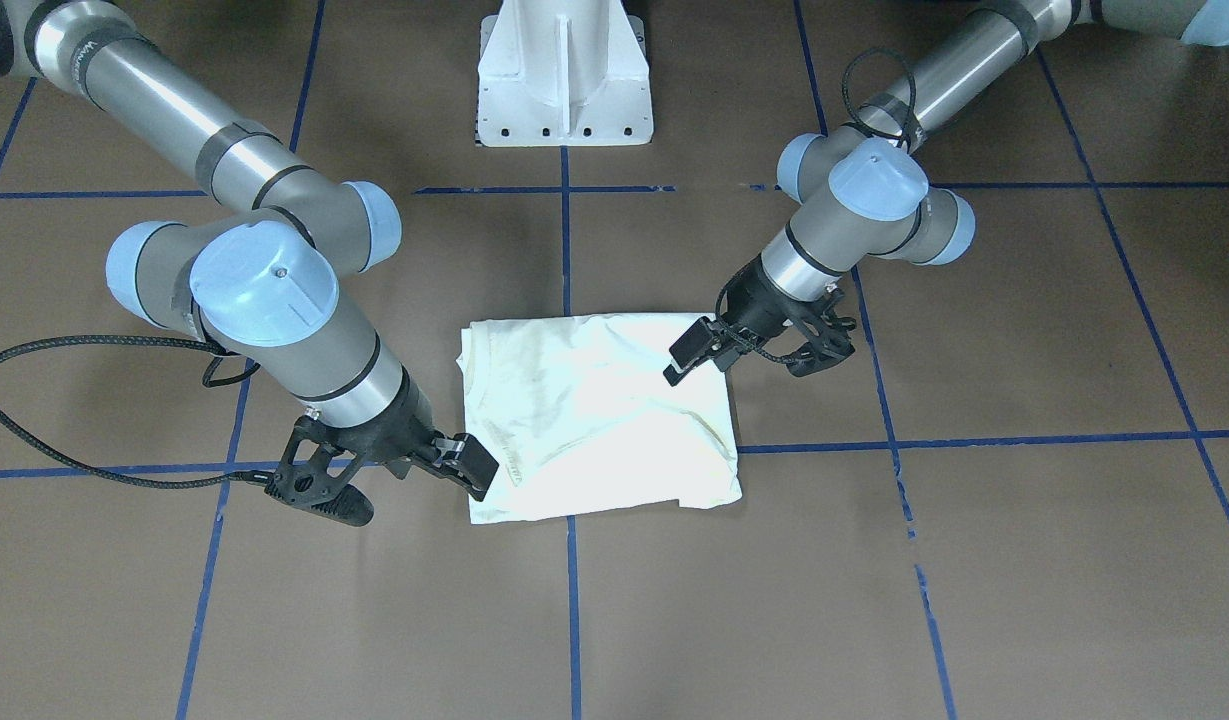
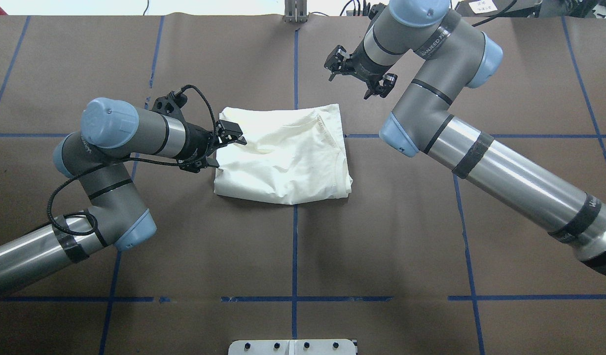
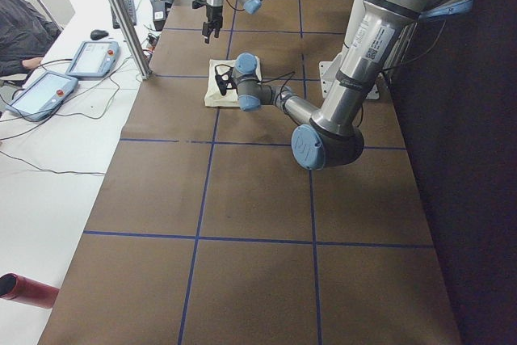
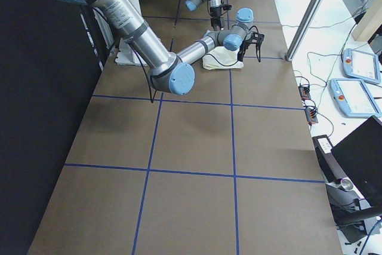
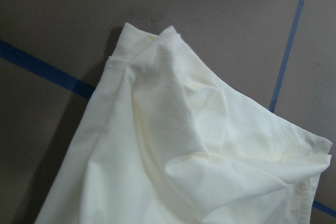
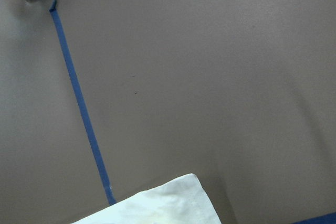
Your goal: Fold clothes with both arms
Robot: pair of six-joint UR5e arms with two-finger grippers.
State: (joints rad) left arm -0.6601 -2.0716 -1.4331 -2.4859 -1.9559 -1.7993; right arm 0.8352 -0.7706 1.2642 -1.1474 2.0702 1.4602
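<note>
On the brown table [image 2: 293,256], across a blue tape line [image 2: 294,246], lies the cream-white T-shirt [image 2: 283,158], folded to a rough rectangle with its plain side up. The left gripper [image 2: 226,149] hangs at the T-shirt's left edge, jaws spread and empty; its wrist camera shows rumpled cloth and a hem seam. Farther off, past the far right corner, the right gripper [image 2: 356,74] is raised, jaws wide apart and empty. The front-facing view sets it just beside that corner, and its wrist view catches only the corner's tip.
</note>
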